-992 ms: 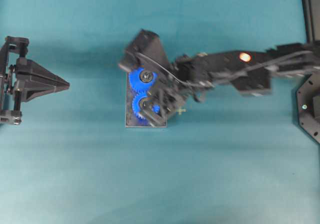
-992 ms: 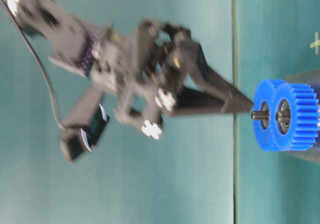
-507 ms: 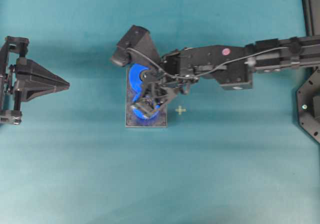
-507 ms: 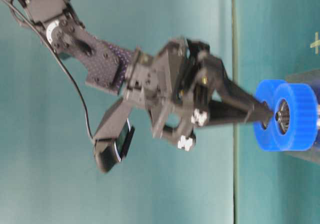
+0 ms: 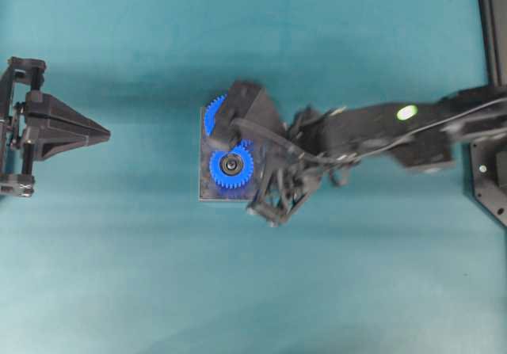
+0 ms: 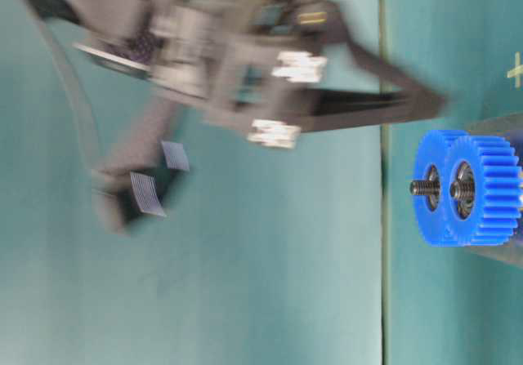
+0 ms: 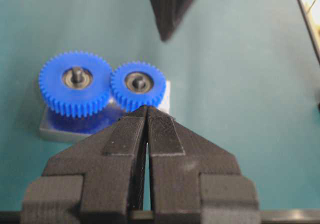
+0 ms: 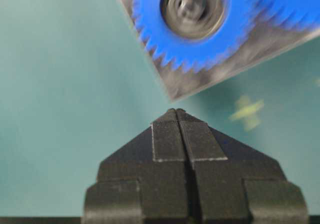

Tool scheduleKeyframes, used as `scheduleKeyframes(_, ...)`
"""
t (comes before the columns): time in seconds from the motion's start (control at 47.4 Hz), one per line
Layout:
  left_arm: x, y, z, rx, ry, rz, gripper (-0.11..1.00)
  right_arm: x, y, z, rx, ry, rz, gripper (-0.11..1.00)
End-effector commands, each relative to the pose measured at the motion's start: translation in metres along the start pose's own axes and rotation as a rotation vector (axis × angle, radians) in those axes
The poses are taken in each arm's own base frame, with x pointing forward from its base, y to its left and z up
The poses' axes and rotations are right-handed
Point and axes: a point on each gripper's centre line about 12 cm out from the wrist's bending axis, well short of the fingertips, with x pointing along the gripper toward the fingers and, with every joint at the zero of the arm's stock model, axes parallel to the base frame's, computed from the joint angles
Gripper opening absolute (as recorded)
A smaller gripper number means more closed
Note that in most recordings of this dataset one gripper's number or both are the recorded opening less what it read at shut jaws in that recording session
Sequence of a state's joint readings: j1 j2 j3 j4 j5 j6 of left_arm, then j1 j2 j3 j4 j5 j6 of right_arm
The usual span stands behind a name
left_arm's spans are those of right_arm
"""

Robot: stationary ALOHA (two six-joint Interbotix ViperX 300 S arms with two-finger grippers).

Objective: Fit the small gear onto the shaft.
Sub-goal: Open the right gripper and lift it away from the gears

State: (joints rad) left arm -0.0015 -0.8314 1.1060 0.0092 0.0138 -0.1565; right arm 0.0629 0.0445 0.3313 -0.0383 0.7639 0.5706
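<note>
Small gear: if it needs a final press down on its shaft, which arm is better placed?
Probably the right. Its gripper, jaws shut and empty, hangs just beside the plate bearing the small gear. The left gripper sits far off at the table's edge.

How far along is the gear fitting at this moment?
Done, apparently: the small gear sits on its shaft on the grey plate, meshed with the larger gear. In hand: nothing; the right gripper is shut, empty, clear of the plate. Left: seemingly only parking the arm.
</note>
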Motion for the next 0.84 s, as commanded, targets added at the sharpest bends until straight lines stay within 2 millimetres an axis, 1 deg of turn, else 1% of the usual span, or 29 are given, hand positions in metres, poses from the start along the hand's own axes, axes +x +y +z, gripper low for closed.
scheduleKeyframes(0.0, 0.0, -0.001, 0.006, 0.003, -0.018, -0.003, 0.0, -0.025, -0.005, 0.011, -0.018, -0.086, 0.023, -0.02)
scheduleKeyframes(0.106, 0.0, -0.001, 0.007, 0.008, -0.029, -0.004, 0.0, -0.034, -0.011, 0.011, -0.067, -0.166, 0.042, -0.02)
scheduleKeyframes(0.211, -0.001, -0.001, 0.009, 0.015, -0.046, -0.007, 0.0, -0.039, -0.018, 0.006, -0.091, -0.236, 0.075, -0.02)
scheduleKeyframes(0.317, -0.003, -0.002, 0.011, 0.016, -0.054, -0.009, 0.0, -0.038, -0.026, -0.009, -0.106, -0.233, 0.073, -0.02)
scheduleKeyframes(0.422, -0.003, -0.002, 0.012, 0.018, -0.06, -0.012, 0.0, -0.039, -0.032, -0.02, -0.133, -0.231, 0.069, -0.02)
scheduleKeyframes(0.633, -0.003, -0.008, 0.01, 0.045, -0.054, -0.034, 0.0, -0.053, -0.034, -0.024, -0.146, -0.284, 0.093, -0.02)
scheduleKeyframes(0.823, 0.0, -0.009, 0.007, 0.052, -0.017, -0.035, 0.0, -0.058, -0.041, -0.039, -0.153, -0.286, 0.096, -0.02)
